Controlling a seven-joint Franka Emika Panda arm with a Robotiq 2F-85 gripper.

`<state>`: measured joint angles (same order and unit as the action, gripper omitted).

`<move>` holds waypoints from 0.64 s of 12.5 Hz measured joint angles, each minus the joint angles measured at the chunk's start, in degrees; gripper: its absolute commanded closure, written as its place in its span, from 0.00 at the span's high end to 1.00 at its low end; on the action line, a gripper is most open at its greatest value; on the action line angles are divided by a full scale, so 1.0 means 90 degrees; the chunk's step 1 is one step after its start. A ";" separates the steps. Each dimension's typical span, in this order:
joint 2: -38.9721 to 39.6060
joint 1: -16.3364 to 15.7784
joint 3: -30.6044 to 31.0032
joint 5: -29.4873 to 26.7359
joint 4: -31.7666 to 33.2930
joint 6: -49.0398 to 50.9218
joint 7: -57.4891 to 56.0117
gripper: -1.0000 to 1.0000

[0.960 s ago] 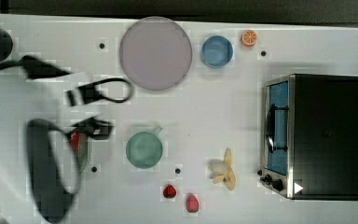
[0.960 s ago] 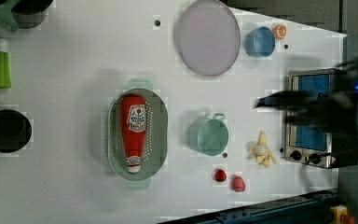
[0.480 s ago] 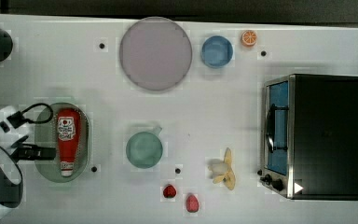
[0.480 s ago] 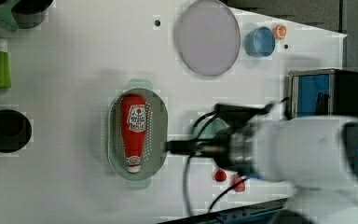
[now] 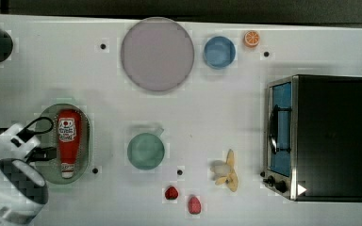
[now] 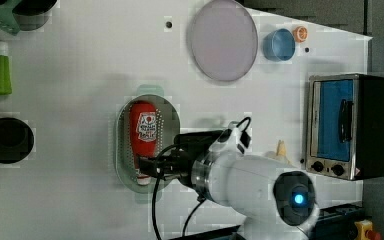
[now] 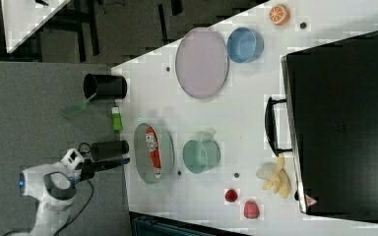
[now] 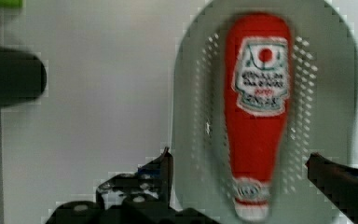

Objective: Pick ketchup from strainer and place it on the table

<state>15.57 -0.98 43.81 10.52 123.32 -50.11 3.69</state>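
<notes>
The ketchup (image 5: 67, 141), a red bottle with a white label, lies lengthwise in the pale green strainer (image 5: 86, 141) on the white table (image 5: 217, 108). In the left view my gripper (image 6: 147, 167) hangs over the cap end of the ketchup (image 6: 142, 132), inside the rim of the strainer (image 6: 170, 125). In the wrist view the gripper (image 8: 241, 158) is open. One dark finger (image 8: 165, 161) stands just off the strainer (image 8: 326, 93), the other at its opposite edge, with the neck of the ketchup (image 8: 256, 121) between them, untouched.
A teal cup (image 5: 145, 150) stands close to the strainer, with two strawberries (image 5: 171, 192) and a banana (image 5: 227, 172) beyond it. A toaster oven (image 5: 320, 136), a purple plate (image 5: 157, 54), a blue bowl (image 5: 219, 52), a black cup (image 6: 7, 140) and a green bottle (image 6: 0, 67) ring the table.
In the left view the arm has swept from beside the oven leftwards to the strainer, and the gripper now hangs over the ketchup's cap end. It has stayed open.
</notes>
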 measured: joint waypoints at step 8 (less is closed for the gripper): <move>0.1929 -0.0001 -0.0553 0.1727 0.0199 -0.0830 0.1085 1.00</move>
<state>32.93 -0.99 38.83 26.06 125.11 -57.58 13.46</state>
